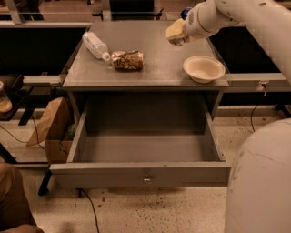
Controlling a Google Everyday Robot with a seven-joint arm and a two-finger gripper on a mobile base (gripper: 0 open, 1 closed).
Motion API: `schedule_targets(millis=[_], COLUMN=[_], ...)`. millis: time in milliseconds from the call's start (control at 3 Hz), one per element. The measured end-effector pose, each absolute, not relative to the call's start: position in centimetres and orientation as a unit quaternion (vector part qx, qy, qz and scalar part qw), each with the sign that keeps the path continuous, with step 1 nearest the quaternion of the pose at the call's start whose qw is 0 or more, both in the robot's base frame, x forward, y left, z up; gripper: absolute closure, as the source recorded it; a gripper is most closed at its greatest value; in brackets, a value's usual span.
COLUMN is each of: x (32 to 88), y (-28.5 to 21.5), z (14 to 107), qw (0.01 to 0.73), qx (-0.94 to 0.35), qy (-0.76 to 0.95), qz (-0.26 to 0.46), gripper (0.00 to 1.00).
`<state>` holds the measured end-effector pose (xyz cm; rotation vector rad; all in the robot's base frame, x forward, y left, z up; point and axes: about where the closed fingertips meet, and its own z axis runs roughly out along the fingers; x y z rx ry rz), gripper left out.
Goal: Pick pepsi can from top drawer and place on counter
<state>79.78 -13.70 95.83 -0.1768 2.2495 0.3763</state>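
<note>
The top drawer is pulled wide open, and its grey inside shows nothing in it. A small metal lock sits at the centre of its front panel. The counter is the grey top of the cabinet. My gripper, with its yellowish tip, hangs over the counter's back right part, behind and left of the white bowl. The white arm runs from it to the upper right. No pepsi can shows clearly; a small dark blue patch peeks out behind the wrist, and I cannot tell what it is.
A clear plastic bottle lies at the counter's back left, with a crinkled snack bag beside it. A white bowl sits at the front right. A cardboard box stands left of the cabinet. The robot's white body fills the lower right.
</note>
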Motion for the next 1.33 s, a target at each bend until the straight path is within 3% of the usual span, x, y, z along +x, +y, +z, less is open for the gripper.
schedule_targets(millis=[333,1333], x=[80.5,82.5], y=[-12.1,-9.1], z=[93.6,87.9], qw=[0.399,0.381], qx=[-0.077,-0.071], qy=[0.897,0.911], qz=[0.174,0.142], gripper=[1.0,0.27])
